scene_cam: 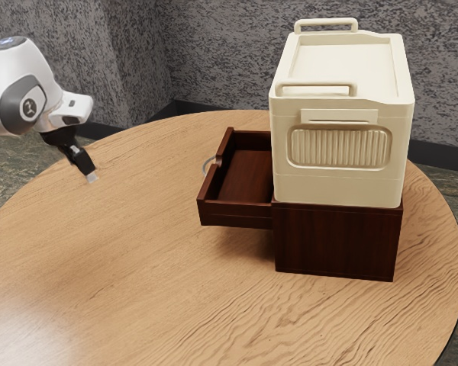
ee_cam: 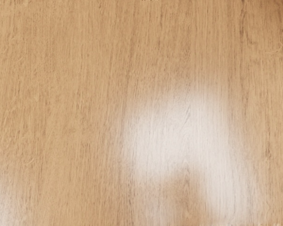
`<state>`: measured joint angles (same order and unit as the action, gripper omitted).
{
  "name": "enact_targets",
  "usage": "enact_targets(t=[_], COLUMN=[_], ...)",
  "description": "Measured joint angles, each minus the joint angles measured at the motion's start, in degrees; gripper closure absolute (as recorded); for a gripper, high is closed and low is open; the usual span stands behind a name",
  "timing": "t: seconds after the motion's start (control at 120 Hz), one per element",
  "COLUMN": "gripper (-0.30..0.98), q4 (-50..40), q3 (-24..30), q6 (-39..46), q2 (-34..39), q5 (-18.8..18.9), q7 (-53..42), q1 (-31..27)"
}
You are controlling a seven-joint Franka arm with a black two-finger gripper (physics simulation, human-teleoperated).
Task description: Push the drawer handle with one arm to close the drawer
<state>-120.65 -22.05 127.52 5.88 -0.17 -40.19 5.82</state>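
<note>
We find the drawer [scene_cam: 235, 214] open, extending toward the exterior view's nine o'clock from the dark wooden cabinet [scene_cam: 336, 242] on the worktop [scene_cam: 153, 267]. Its curved handle [scene_cam: 207, 166] is partly hidden behind the drawer's outer end. A cream box [scene_cam: 340, 186] sits atop the cabinet. We note the claw [scene_cam: 91, 178] well apart, at nine o'clock from the drawer; we cannot tell whether it is clenched or released.

Dark reddish-brown drawer [scene_cam: 244, 174], cream box [scene_cam: 337, 187].
</note>
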Motion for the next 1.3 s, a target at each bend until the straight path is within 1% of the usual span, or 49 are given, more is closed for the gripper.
enact_targets(t=[0.042, 0.117, 0.183, 0.242, 0.342, 0.442, 0.583, 0.617, 0.65, 0.717, 0.767, 0.875, 1.008, 1.183, 1.233, 1.3], gripper=[0.03, 0.03, 0.03, 0.04, 0.04, 0.05, 0.05, 0.1, 0.18, 0.36, 0.46, 0.62, 0.71, 0.76, 0.76, 0.77], q4=[0.04, 1.13, 6.33, 9.68, 11.44, 11.51, 10.94, 10.94, 11.06, 12.31, 13.67, 15.96, 17.32, 21.7, 24.04, 27.11], q3=[-0.23, -0.57, -0.28, -0.24, 0.35, 0.55, 0.74, 0.76, 0.77, 0.99, 1.6, 2.06, 2.71, 2.97, 2.97, 3.51], q6=[0.34, 0.67, 0.02, -0.75, -1.36, -1.43, 0.94, 1.38, 1.89, 2.72, 3.17, 3.78, 4.16, 4.27, 3.5, 2.01], q2=[-0.23, -1.43, -7.0, -11.03, -14.26, -14.78, -15.03, -15.25, -15.76, -17.91, -19.32, -21.28, -22.65, -25.88, -27.37, -29.37], q5=[-0.63, -3.02, -4.45, -7.02, -10.34, -11.97, -12.61, -12.99, -13.74, -16.41, -18.15, -21.47, -23.97, -25.89, -25.75, -23.47], q7=[-3.13, -8.68, -13.27, -17.57, -24.63, -30.7, -39.52, -41.26, -42.82, -45.59, -47.38, -50.73, -54.09, -57.49, -58.03, -58.0], q1=[0.51, 0.7, 0.36, 0.74, 3.32, 5.27, 6.77, 6.86, 6.87, 6.89, 7.46, 8.05, 8.08, 6.97, 6.17, 5.16])
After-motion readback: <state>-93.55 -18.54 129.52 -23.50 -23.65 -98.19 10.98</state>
